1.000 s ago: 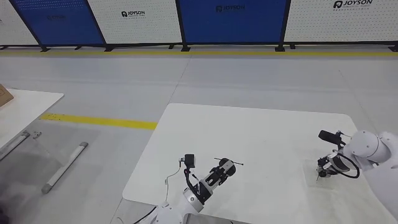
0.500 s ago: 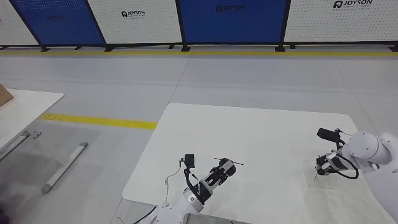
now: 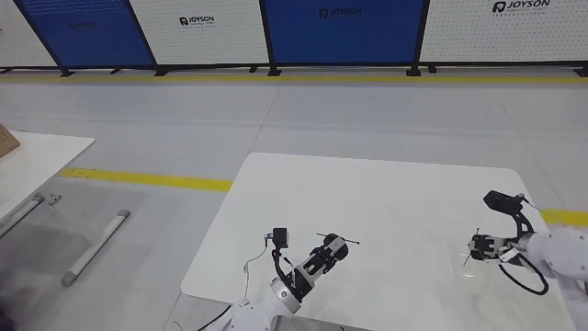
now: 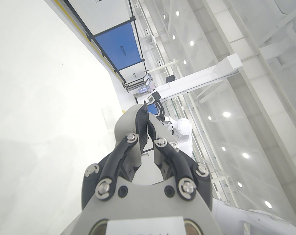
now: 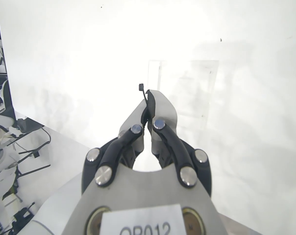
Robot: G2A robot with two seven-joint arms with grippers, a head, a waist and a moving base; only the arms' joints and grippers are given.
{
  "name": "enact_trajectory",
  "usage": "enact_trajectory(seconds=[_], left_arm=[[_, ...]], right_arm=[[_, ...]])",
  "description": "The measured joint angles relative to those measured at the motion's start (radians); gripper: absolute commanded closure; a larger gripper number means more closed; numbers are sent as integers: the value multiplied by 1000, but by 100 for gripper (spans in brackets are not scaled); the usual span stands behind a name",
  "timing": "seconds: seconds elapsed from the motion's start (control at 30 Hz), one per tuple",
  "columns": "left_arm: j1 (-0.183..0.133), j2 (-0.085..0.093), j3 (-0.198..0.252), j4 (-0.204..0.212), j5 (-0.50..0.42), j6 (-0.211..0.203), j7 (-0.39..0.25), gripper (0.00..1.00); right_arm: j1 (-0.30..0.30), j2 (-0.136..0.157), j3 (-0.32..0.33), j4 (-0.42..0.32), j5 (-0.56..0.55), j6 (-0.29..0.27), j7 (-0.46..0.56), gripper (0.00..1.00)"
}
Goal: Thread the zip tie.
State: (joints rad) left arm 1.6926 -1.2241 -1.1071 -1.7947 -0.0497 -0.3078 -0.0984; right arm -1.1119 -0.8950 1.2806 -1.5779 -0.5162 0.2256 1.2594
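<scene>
Black zip tie (image 5: pixel 141 87): its small square head and a short bit of strap stick out past the tips of the right fingers (image 5: pixel 165 106). Part of the strap is hidden between the pads, so its length cannot be told.
Right fingers: pressed together, pinching the zip tie. They are held over the worktop (image 3: pixel 367 202) near its right edge.
Clear sheet (image 5: pixel 189 86): lies flat on the worktop just beyond the right fingertips. It is faint, its edges are hard to follow, and one corner is hidden behind the fingers.
Left fingers (image 4: pixel 128 123): pads pressed together, raised off the worktop near the edge closest to the robot, well apart from the right fingers.
Thin black strip (image 3: pixel 338 238): in the top view it crosses the tips of the left fingers and pokes out to both sides. It is too thin to tell whether it is a second zip tie. In the left wrist view it is hard to make out, so I cannot tell whether the pads grip it.
Right arm: seen far off in the left wrist view, partly hidden behind the left fingers.
</scene>
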Motion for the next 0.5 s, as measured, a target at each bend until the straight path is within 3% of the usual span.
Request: enact_trajectory(seconds=[0.33, 0.5], left_arm=[[0, 0, 0, 0, 0, 0, 0, 100], [0, 0, 0, 0, 0, 0, 0, 100]], right_arm=[[-7, 0, -2, -6, -11, 3, -16, 100], [-72, 3, 18, -98, -62, 32, -129, 100]])
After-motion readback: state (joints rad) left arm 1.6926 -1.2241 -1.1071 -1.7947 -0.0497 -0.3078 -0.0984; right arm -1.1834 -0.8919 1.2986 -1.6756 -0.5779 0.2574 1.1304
